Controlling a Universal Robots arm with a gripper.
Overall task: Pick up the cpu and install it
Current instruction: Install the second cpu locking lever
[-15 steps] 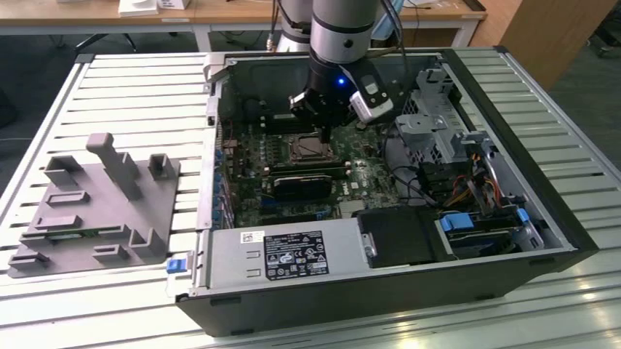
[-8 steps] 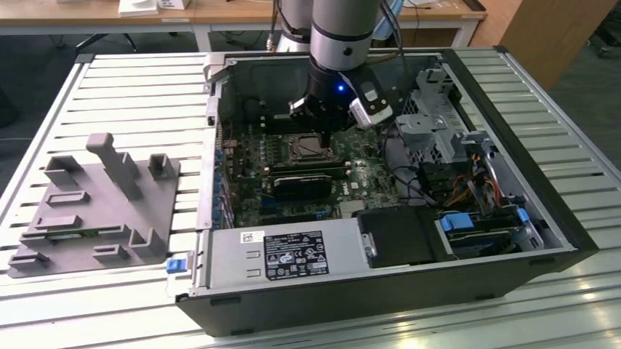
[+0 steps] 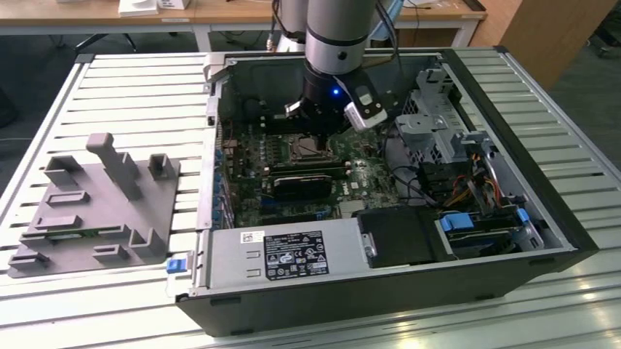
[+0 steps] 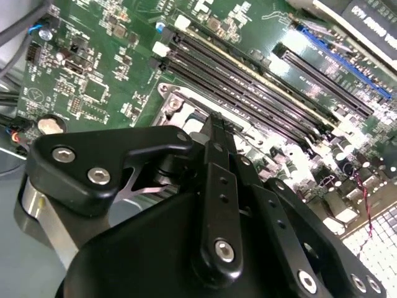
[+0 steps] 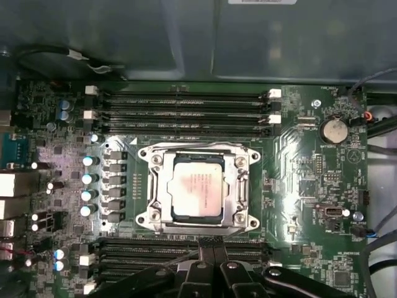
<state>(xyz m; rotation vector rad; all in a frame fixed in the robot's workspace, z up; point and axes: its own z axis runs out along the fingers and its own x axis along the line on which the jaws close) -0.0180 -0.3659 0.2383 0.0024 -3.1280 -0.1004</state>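
In the first wrist view the cpu, a small square chip with a silvery top, lies flat inside the metal socket frame on the green motherboard. My gripper hangs above the board just off one edge of the socket, its two black fingers pressed together with nothing between them. The second wrist view shows the same shut fingertips over the socket's corner. In the exterior view the gripper reaches down into the open computer case over the socket.
Rows of memory slots flank the socket on two sides. A black card lies across the board, with a power supply, a drive cage and cables nearby. A grey fixture sits on the slatted table.
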